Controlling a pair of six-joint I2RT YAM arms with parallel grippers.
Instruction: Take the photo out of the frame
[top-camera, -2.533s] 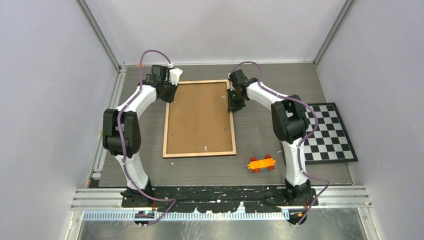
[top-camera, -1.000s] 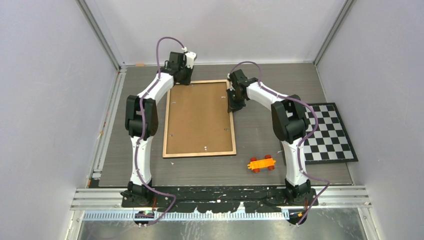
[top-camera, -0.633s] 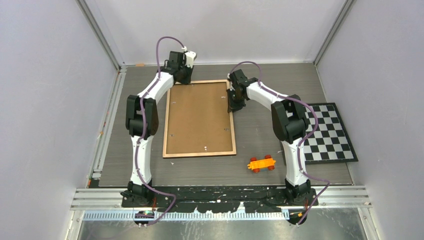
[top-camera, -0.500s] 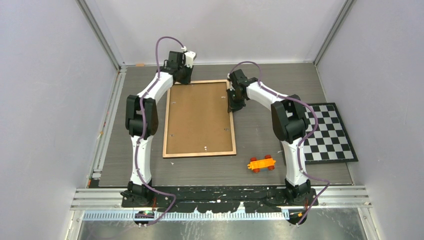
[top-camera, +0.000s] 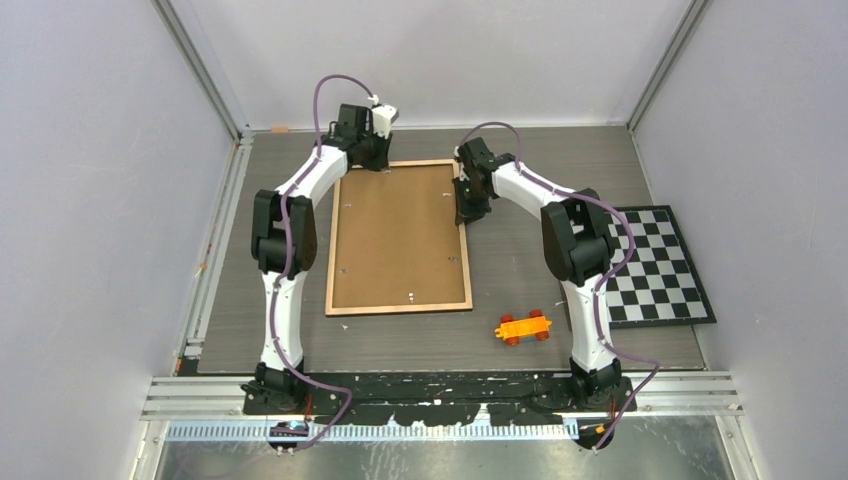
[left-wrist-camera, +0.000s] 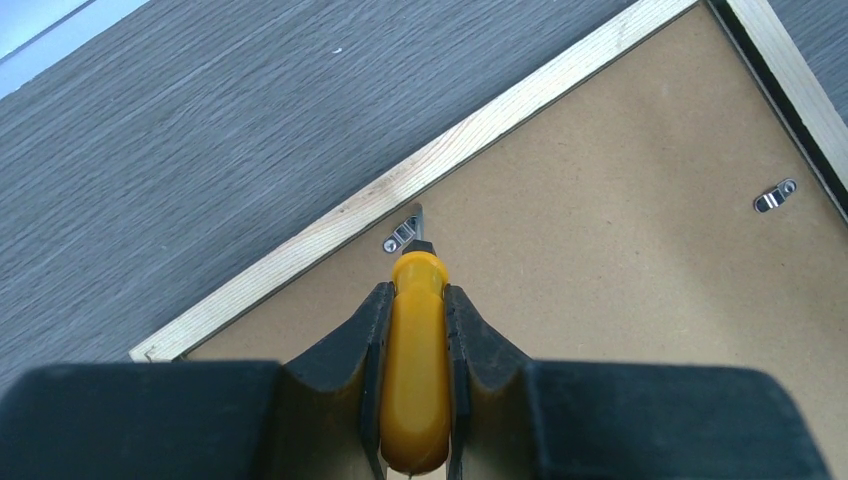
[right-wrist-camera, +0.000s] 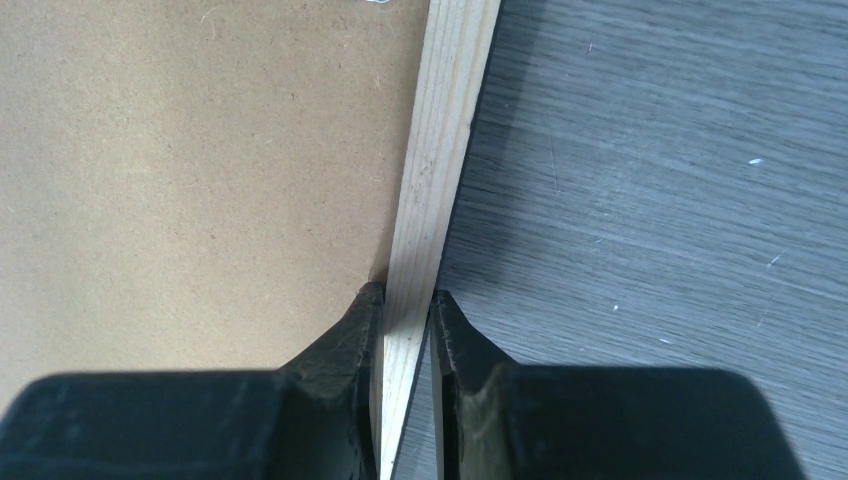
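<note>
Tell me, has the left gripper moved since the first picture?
Yes. The left gripper went rightward, from the frame's left rim to its far rim.

Frame (top-camera: 400, 240) back brown (pale wood rim) — mat (top-camera: 660, 270) checkered black-white; tool (left-wrist-camera: 415, 370) handle yellow.

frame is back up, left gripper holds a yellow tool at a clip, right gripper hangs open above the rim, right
No: the right gripper is shut on the frame at its rim, not open above it; the right wrist view shows this. The rest holds: the left gripper grips the yellow tool at a clip.
</note>
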